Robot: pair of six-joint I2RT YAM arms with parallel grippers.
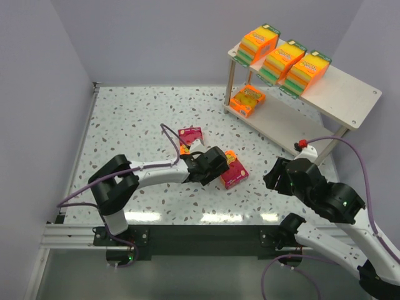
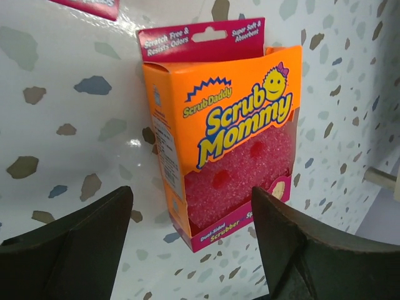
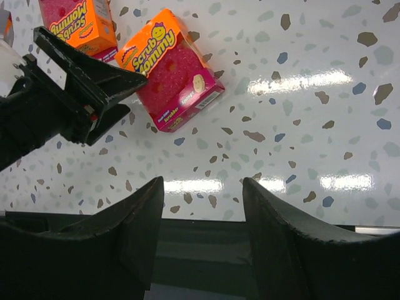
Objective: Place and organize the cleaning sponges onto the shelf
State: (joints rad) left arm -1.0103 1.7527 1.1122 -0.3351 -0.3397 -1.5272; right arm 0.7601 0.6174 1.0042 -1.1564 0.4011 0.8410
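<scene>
A flat magenta-pink and orange sponge pack (image 1: 235, 171) lies on the speckled table, and it fills the left wrist view (image 2: 231, 137). My left gripper (image 1: 217, 164) is open right beside it; the fingers (image 2: 87, 237) stand on either side of its near end without touching it. A second pink pack (image 1: 190, 137) lies behind. Three thick orange packs (image 1: 282, 61) stand on the top board of the beige shelf (image 1: 350, 100), and a flat orange pack (image 1: 247, 100) lies on the lower board. My right gripper (image 1: 275, 176) is open and empty, over the table's front edge (image 3: 203, 187).
The right wrist view shows both pink packs (image 3: 172, 72) (image 3: 78, 22) and the left gripper (image 3: 94, 87) between them. Grey walls enclose the table on the left and back. The shelf's thin legs (image 1: 227, 87) stand at the right rear.
</scene>
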